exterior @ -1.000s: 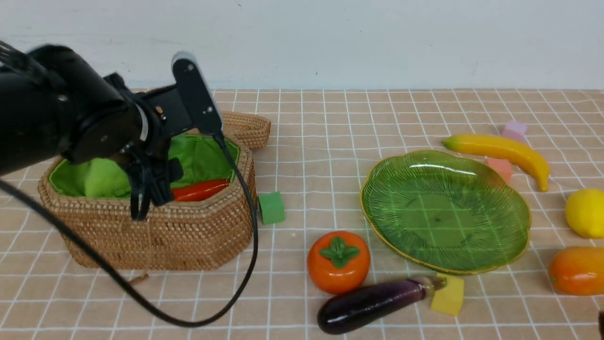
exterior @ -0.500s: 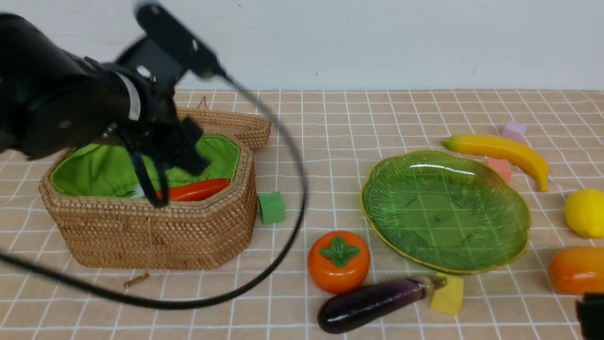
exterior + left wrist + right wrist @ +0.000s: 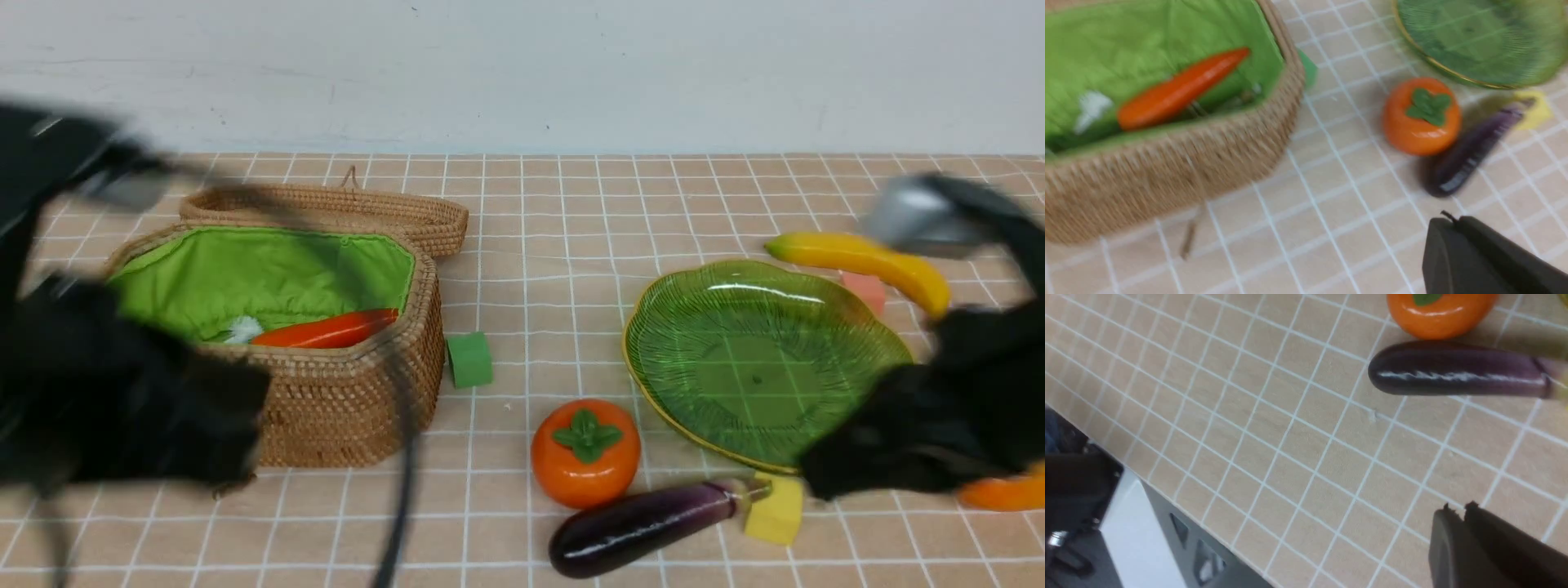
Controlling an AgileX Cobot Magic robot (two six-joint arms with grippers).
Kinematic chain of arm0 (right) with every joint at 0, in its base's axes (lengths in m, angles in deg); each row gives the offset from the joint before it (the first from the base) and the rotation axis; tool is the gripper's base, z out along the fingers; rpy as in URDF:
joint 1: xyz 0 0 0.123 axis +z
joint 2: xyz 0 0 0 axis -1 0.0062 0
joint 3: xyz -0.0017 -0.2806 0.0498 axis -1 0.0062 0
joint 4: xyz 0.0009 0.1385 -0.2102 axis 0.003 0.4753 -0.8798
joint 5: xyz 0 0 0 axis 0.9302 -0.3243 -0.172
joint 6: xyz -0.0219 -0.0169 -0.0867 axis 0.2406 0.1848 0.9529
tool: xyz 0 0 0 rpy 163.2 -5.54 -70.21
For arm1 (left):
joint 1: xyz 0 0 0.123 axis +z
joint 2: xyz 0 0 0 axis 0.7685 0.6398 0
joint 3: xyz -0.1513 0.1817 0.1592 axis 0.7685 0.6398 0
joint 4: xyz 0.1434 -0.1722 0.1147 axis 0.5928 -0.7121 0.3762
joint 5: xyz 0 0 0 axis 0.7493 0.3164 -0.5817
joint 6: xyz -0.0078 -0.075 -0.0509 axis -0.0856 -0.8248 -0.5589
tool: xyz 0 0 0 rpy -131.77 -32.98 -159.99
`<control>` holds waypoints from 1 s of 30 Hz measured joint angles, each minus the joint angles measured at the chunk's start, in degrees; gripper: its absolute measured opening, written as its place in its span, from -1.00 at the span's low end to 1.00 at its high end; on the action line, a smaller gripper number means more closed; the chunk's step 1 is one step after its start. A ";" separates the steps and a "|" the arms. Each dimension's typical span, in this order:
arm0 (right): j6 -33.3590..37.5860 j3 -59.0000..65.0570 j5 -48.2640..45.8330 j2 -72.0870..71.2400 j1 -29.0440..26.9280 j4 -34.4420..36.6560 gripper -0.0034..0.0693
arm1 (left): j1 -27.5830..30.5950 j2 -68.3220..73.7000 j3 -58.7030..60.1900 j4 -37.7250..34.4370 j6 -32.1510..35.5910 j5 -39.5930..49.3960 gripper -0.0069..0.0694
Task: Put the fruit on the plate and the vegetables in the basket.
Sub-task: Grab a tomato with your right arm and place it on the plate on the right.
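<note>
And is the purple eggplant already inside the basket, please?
No, the eggplant lies on the table beside the persimmon, outside the basket.

Open lane between basket (image 3: 351, 408) and persimmon (image 3: 585, 454); green cube (image 3: 469, 359) (small one) partly blocks far end.

Even, fairly bright light fills the front view, with a white glare streak along the far inside of the plate (image 3: 767, 384) and small highlights on the persimmon (image 3: 585, 453) and eggplant (image 3: 645, 529). Both arms blur heavily there; the left wrist view looks soft.
</note>
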 joint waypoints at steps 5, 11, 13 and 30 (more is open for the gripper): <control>-4.30 -9.70 1.72 11.10 11.34 -12.18 -0.75 | 0.00 -8.43 6.07 -0.82 0.16 -0.12 -0.85; -8.76 -19.07 1.50 24.75 18.12 -24.79 -0.40 | 0.00 -12.22 8.11 -0.41 0.20 -0.06 -0.85; -10.32 -21.18 1.72 28.49 18.68 -26.54 -0.14 | 0.00 -12.44 8.11 -0.17 0.20 -0.06 -0.85; -20.80 -27.91 4.56 44.33 24.59 -43.34 0.89 | 0.00 -12.43 8.12 0.42 0.20 -0.06 -0.85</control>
